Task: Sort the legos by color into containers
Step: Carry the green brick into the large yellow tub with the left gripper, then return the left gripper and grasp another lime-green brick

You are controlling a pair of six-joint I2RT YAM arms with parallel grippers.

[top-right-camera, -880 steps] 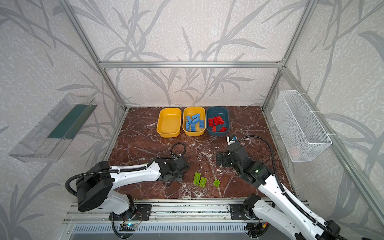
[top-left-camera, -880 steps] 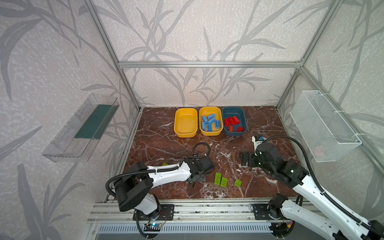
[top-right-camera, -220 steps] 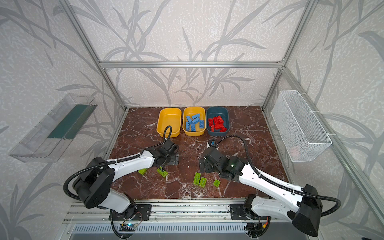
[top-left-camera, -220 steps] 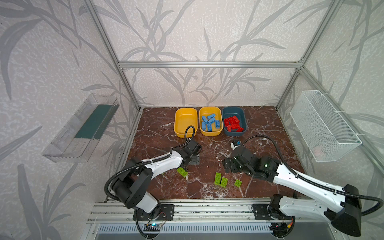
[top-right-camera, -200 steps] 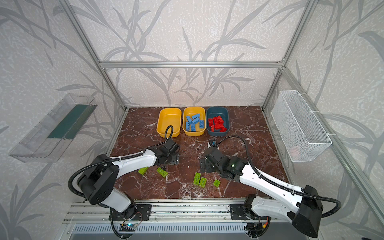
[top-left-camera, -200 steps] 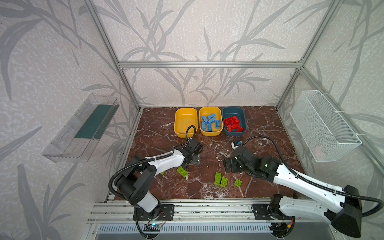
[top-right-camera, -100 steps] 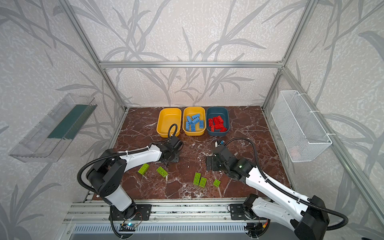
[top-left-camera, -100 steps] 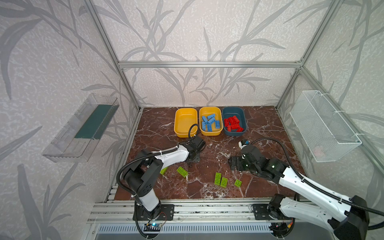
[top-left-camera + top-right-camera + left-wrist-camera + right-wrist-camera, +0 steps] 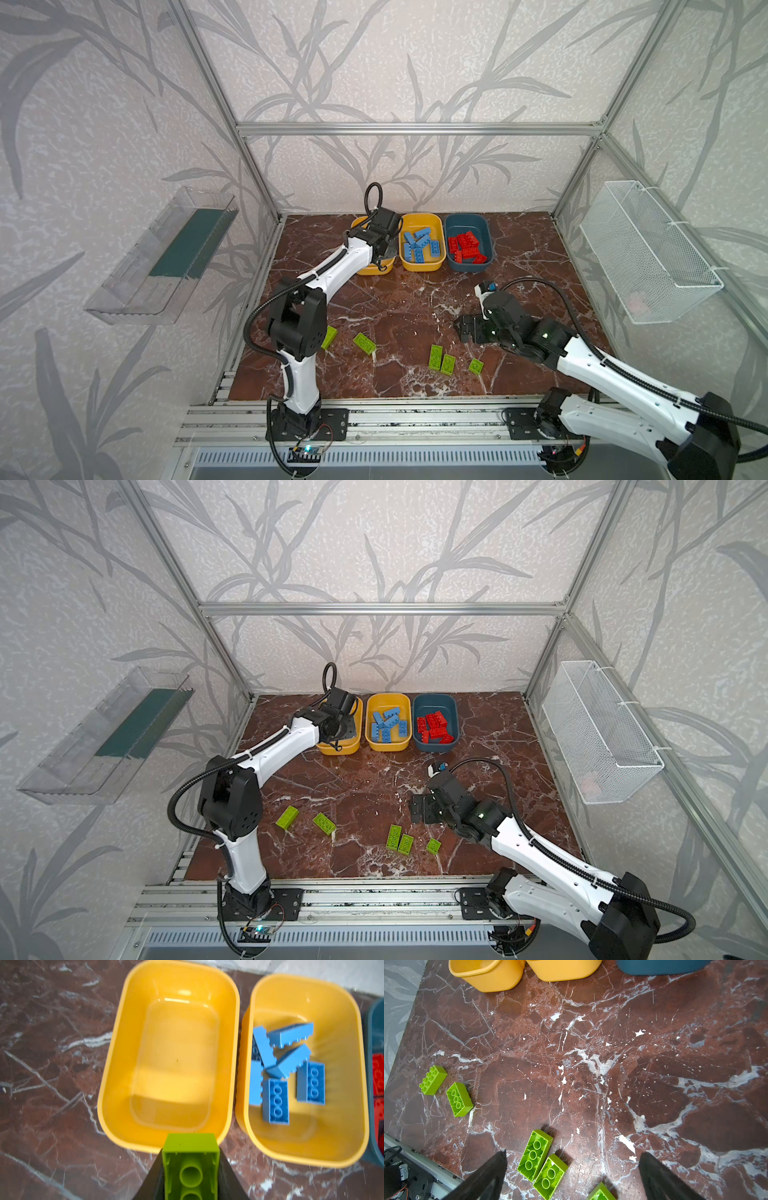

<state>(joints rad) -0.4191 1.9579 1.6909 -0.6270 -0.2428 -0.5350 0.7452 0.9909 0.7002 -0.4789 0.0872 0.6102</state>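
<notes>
High over the red marble table [image 9: 395,299], the left gripper [image 9: 190,1155] has just swung to the far edge. Its jaws are pinched on a green brick [image 9: 190,1176] that hangs at the near rim of the empty yellow tub [image 9: 120,1064]. Blue bricks [image 9: 419,253] fill the second yellow tub [image 9: 419,267], and red bricks [image 9: 465,245] the dark blue tub [image 9: 469,268], so the first green looks ready to drop. The right gripper [image 9: 572,1154] gapes wide over five loose green bricks [image 9: 435,357] near the front edge.

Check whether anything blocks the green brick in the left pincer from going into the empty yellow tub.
Nothing visible does. The left pincer holds the green brick at the empty yellow tub's rim; the tub is bare inside.
</notes>
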